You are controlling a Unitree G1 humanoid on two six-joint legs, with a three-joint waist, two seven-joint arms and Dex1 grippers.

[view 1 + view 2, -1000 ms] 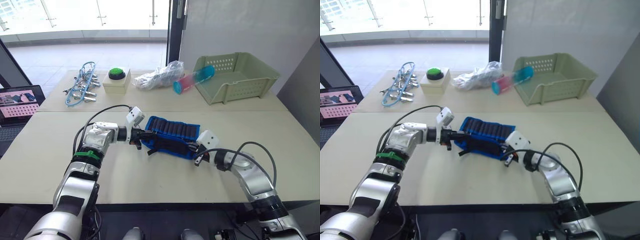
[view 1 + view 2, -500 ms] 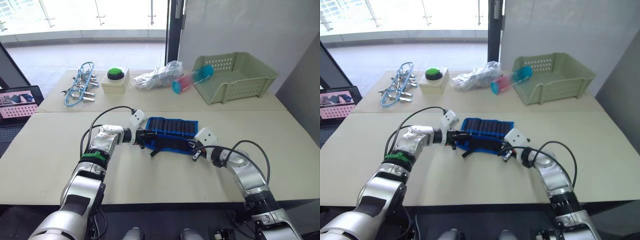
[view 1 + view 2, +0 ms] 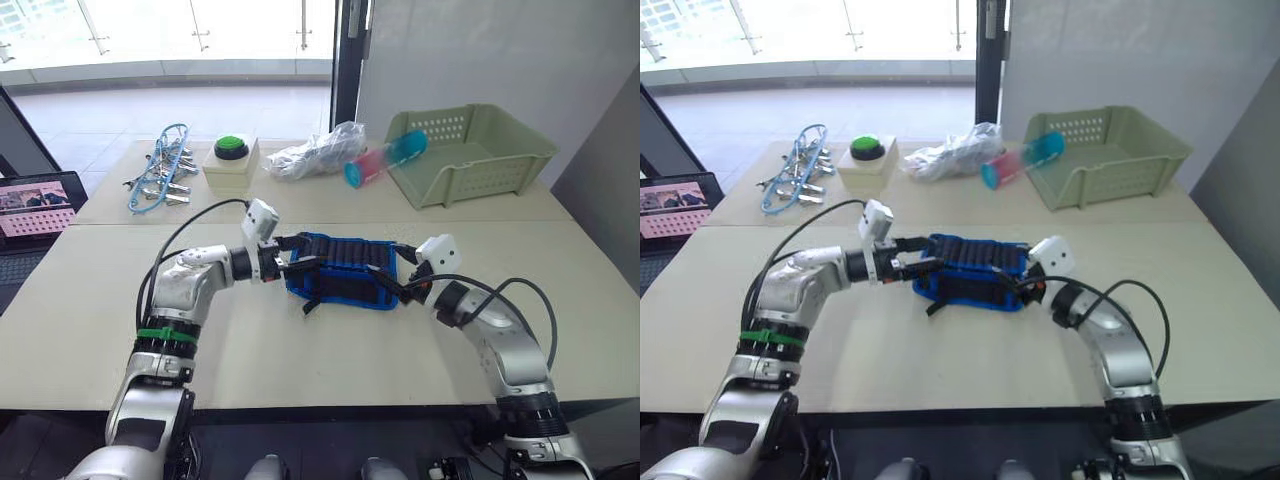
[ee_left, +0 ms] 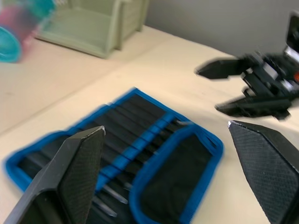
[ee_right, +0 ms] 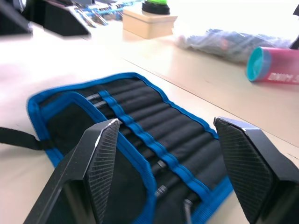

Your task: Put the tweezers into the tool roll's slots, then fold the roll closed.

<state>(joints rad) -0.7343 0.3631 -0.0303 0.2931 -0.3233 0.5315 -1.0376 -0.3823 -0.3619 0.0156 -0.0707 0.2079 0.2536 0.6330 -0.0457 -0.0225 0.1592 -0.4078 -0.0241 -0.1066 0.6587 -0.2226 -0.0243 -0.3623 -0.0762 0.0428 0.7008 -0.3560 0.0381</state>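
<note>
I am working in what looks like an office or lab test room: two pale tables (image 3: 300,350) pushed together, glass doors (image 3: 200,30) along the back, a laptop (image 3: 35,205) at the side, and a green push-button box (image 3: 233,160) on the far table.

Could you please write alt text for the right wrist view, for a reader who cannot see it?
The right gripper is open, its two black fingers framing the tool roll, which lies unrolled on the table with its blue-trimmed slots showing. Beyond it lie a pink and teal tube and a button box.
</note>
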